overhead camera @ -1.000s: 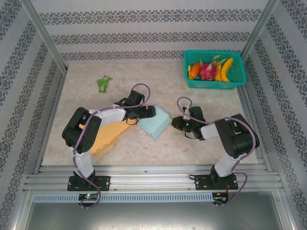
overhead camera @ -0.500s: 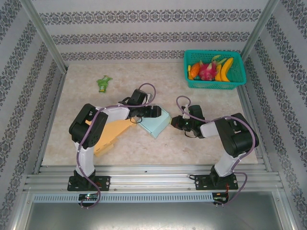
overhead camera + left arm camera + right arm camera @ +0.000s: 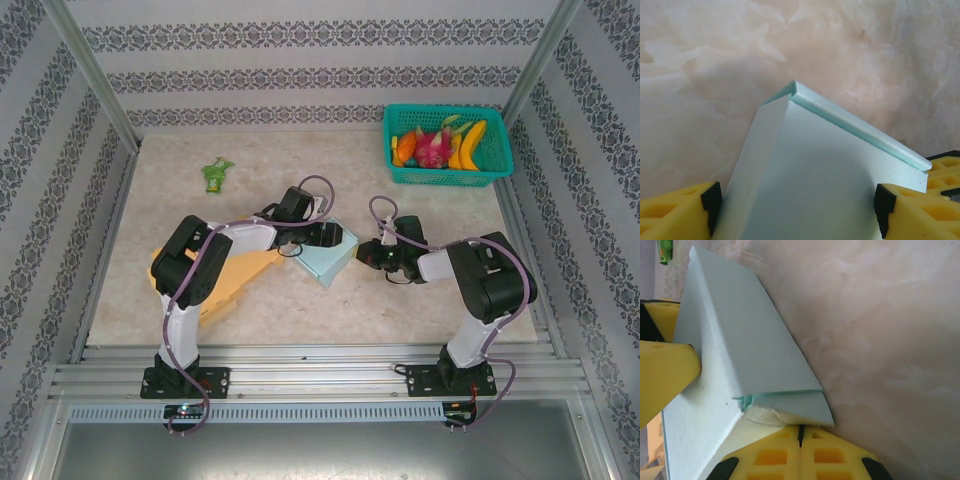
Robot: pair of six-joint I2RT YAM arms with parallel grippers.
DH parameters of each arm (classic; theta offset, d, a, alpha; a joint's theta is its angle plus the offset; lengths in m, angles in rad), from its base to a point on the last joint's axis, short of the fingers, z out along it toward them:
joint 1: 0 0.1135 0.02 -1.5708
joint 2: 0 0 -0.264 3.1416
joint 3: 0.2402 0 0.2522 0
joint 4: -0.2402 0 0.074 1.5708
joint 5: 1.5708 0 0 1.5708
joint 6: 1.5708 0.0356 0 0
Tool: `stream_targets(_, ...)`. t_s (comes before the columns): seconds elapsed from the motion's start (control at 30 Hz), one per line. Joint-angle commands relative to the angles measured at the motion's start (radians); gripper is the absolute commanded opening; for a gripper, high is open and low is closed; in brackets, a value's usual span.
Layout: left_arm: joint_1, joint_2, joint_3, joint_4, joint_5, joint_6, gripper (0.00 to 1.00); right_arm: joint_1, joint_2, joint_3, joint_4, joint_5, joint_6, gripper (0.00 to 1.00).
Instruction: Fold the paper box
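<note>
Left hand [image 3: 796, 201] spread astride the paper box [image 3: 820, 165], which lay mid-table [image 3: 865, 60]; pads possibly touching, couldn't tell. Right hand [image 3: 800, 432] pressed together, butted against the box's folded corner. Risk: an off-square squeeze buckles the panel, or the box skids and the flap springs open.

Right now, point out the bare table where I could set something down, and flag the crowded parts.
Free: the far table between the green packet and the fruit basket; the right side nearer than that basket; the front strip between the paper box and the table edge. Crowded: the centre around the box and the yellow sheet left of it.
</note>
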Motion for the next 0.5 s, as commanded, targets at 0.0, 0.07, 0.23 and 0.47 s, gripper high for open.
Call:
stream_targets(0.0, -0.118, 0.057, 0.012, 0.034, 0.203, 0.002, 0.79, 0.031, 0.088, 0.045, 0.035, 0.028, -0.020, 0.02)
stream_targets(0.07, -0.134, 0.057, 0.010, 0.053, 0.235, -0.011, 0.78, 0.031, 0.092, 0.049, 0.052, 0.028, -0.014, 0.02)
stream_targets(0.23, -0.168, 0.043, 0.017, 0.049, 0.274, -0.037, 0.78, 0.030, 0.094, 0.067, 0.070, 0.011, -0.004, 0.01)
stream_targets(0.47, -0.086, -0.031, -0.054, 0.062, 0.168, -0.131, 0.78, 0.006, 0.002, 0.004, 0.036, 0.067, -0.023, 0.01)
